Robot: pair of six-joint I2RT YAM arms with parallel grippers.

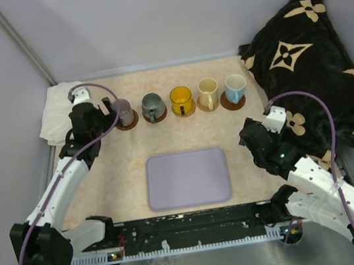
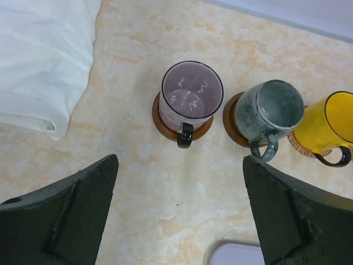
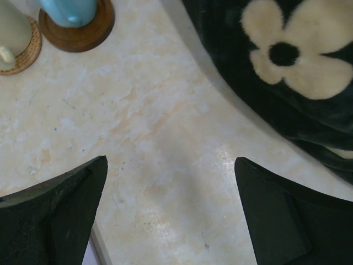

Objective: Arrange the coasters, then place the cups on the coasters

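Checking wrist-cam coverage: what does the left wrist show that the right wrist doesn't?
Left wrist only: white cloth, mauve mug, grey-green mug and yellow mug, each on a coaster. Right wrist only: light blue mug and cream mug on coasters, black flowered blanket. Both: beige marbled tabletop; left gripper and right gripper open, empty.

Bright, even overhead light, soft faint shadows, overview slightly grainy, near-lens fingers dark and soft-edged.
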